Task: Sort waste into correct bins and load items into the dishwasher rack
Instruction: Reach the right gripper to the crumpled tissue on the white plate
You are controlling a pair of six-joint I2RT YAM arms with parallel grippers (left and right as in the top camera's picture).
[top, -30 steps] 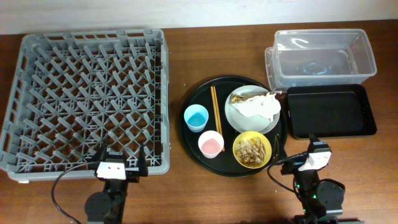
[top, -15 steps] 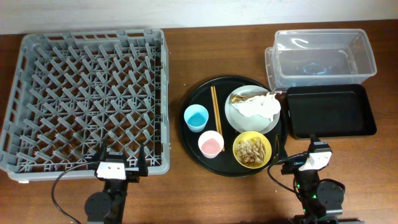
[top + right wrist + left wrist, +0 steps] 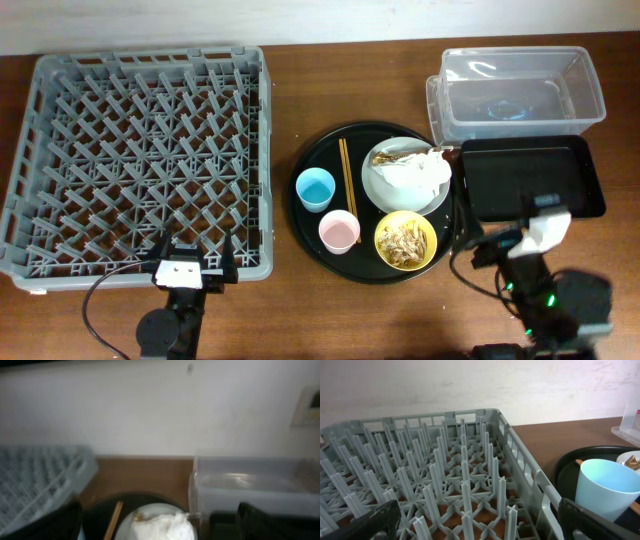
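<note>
The left fingers (image 3: 367,522) are found spread, nothing held; the grey rack (image 3: 460,475) is seen directly ahead of them, the blue cup (image 3: 605,487) ahead to their right. The right fingers (image 3: 280,520) are found spread and empty; the plate (image 3: 125,530) with the napkin (image 3: 162,527) is seen ahead, the clear tub (image 3: 250,485) rightward.

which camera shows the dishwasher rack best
Overhead: the whole dishwasher rack is seen, all four walls and its peg grid. Left wrist shows only part of the rack, close up from low down. Right wrist catches just a blurred corner.
</note>
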